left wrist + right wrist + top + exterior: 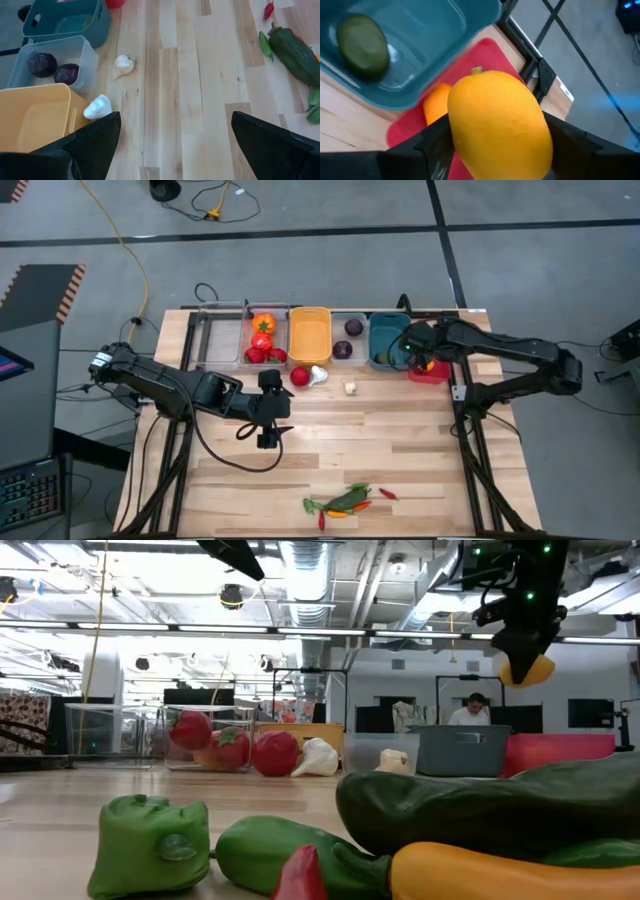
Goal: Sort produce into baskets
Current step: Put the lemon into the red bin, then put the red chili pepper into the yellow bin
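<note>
One round yellow-orange toy citrus (497, 122) is clamped between the fingers of the right gripper (425, 362) and held above the red plastic bin (492, 55), where an orange fruit (436, 102) already lies. Beside the red bin, a green piece (362, 44) sits in the teal plastic bin (427, 75). Well away from the red bin, over bare wooden table (400, 450), the left gripper (268, 438) is held with fingers spread apart.

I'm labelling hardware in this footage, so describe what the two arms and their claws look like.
Both arms are dark, nearly black, built of jointed tubular links. The left arm trails a black cable across the table and has a pale tag near its base. The left claw and right claw each end in two flat, dark, wedge-shaped fingers.
</note>
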